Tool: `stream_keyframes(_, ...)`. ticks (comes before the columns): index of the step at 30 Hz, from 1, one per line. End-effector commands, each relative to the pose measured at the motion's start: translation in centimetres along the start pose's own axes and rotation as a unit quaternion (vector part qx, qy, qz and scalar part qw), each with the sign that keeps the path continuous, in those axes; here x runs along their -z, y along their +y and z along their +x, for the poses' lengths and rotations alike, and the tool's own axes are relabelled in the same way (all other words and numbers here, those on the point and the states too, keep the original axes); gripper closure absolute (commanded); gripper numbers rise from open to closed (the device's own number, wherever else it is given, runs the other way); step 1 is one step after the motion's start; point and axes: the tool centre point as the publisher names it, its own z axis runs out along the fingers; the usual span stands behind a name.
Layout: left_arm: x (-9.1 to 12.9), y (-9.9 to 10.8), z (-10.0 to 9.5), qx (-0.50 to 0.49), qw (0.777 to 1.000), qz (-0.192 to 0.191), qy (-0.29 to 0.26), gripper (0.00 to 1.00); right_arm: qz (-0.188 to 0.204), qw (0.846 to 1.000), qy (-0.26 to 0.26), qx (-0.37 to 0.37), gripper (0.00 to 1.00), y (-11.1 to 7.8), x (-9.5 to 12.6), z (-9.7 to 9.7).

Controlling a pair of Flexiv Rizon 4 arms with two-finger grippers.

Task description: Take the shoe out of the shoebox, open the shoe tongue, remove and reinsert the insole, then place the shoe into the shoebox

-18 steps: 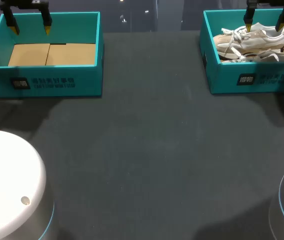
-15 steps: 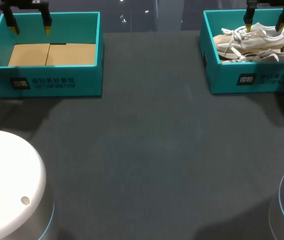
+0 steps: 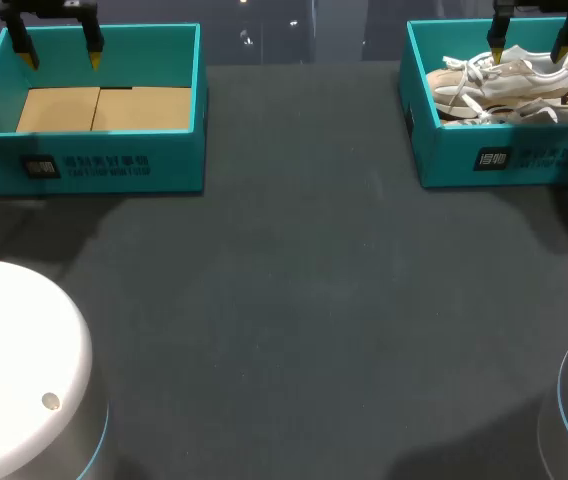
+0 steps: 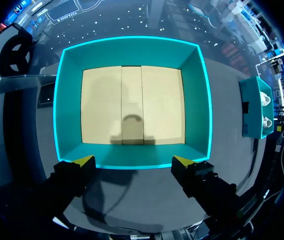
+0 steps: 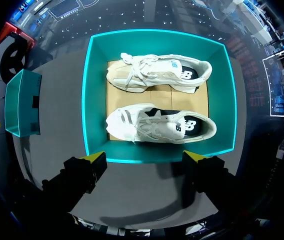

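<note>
Here, the right gripper (image 5: pixel 146 159) is held spread wide, grasping nothing, above the near wall of the shoebox (image 5: pixel 89 100). Just ahead, 2 shoes are laid on their soles inside. The nearer shoe (image 5: pixel 159 125) is probably best taken across its midfoot, laces avoided, with the farther shoe (image 5: pixel 157 74) left undisturbed. The left gripper (image 4: pixel 134 161) is likewise spread, over an empty box (image 4: pixel 62 100).

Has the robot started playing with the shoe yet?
Nothing looks done: the shoes lie in the right box. In hand: nothing; the right end effector hangs open above them, the left end effector open over the empty left box. Left: lifting a shoe out, tongue, insole, putting it back.
</note>
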Motion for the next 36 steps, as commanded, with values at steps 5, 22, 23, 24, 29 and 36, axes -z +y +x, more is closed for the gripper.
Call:
stream_keyframes(5, 0.0, 0.0, 0.0, 0.0, 1.0, 0.0, 0.0, 0.0, -0.007, 1.0, -0.01, 0.001, 0.0, -0.2, 0.0, -0.5)
stream_keyframes(22, 0.0, 0.0, 0.0, 0.0, 1.0, 0.0, 0.0, 0.0, -0.018, 0.998, -0.054, 0.01, 0.0, 0.0, -0.9, -4.3)
stream_keyframes(23, 0.0, 0.0, 0.0, 0.0, 1.0, 0.0, 0.0, 0.0, -0.017, 0.998, -0.057, 0.006, 0.0, 0.1, -1.2, -4.8)
stream_keyframes(24, 0.0, 0.0, 0.0, 0.0, 1.0, 0.0, 0.0, 0.0, -0.015, 0.998, -0.058, 0.003, 0.0, 0.2, -1.4, -5.2)
stream_keyframes(29, 0.0, 0.0, 0.0, 0.0, 1.0, 0.0, 0.0, 0.0, -0.014, 0.998, -0.067, -0.013, 0.0, 0.7, -2.3, -7.3)
stream_keyframes(36, 0.0, 0.0, 0.0, 0.0, 1.0, 0.0, 0.0, 0.0, -0.012, 0.996, -0.081, -0.022, 0.07, 1.2, -3.4, -9.6)
